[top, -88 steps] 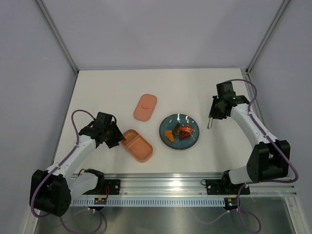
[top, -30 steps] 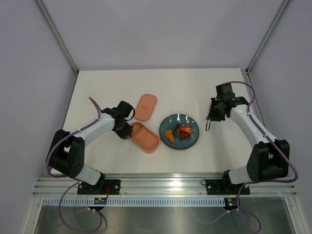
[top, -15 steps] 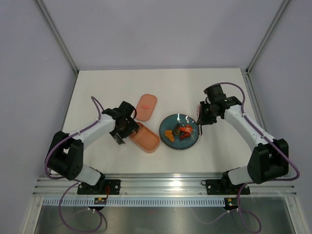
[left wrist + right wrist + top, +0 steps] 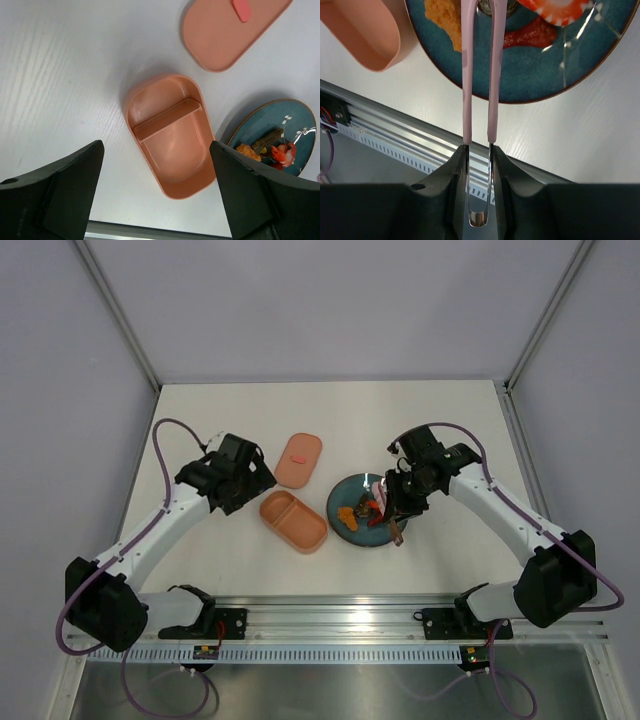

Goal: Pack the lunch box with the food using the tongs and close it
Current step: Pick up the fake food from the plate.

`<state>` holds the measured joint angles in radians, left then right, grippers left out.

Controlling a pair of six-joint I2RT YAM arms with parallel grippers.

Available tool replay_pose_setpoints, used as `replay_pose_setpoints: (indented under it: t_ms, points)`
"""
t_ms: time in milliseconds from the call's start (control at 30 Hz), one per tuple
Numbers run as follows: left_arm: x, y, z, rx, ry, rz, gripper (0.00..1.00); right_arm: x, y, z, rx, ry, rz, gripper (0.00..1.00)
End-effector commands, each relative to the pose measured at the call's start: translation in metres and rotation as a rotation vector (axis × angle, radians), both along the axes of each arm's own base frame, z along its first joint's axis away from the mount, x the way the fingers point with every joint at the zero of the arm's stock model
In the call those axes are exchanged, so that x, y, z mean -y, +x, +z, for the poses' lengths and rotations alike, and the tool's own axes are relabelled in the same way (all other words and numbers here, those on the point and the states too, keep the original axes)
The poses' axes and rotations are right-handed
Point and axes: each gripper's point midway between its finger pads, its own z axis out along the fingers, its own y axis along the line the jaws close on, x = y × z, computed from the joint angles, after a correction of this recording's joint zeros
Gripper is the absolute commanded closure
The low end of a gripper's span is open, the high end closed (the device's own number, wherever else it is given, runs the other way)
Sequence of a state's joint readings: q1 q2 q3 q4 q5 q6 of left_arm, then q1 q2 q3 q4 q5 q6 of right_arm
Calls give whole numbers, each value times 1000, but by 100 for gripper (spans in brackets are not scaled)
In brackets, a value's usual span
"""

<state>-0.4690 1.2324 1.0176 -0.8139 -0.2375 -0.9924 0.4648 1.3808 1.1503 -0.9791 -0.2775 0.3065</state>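
Pincer on the right arm, the right pincer (image 4: pixel 479 150), is squeezed narrow on the slender pink-armed tongs (image 4: pixel 466 75), gripping them just above their metal hinge. In the right wrist view the two thin arms run straight toward 12 o'clock over the round teal plate (image 4: pixel 535 75). An orange food piece (image 4: pixel 442 20) sits at 11 and a bright red food piece (image 4: pixel 555 7) at 1. The tips leave the picture, so I cannot tell what they straddle.

From above, the shallow salmon-pink lunch box base (image 4: pixel 293 521) lies just beside the plate at its 9 o'clock, nothing inside. Its flat matching lid (image 4: pixel 298 459) rests on the white worktop (image 4: pixel 230 420) at the base's 12. The left pincer (image 4: pixel 156 145) hangs to the left of it, spread wide, holding nothing. The carry, I'd judge, goes toward 9 o'clock.
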Motion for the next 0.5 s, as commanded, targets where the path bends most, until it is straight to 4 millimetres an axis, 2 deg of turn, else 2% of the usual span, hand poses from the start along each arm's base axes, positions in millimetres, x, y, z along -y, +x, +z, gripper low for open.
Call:
replay_pose_setpoints:
  t_ms: [0,233,467]
  points:
    - [-22,24,30,110,75,-2,8,-8,-10,20,18,28,35,69]
    - [-49,41,34,127,55,10,8,-13,-11,17,4,17,51,64]
    - [-44,44,31,128,33,-10,8,-22,-10,10,-18,-3,91,56]
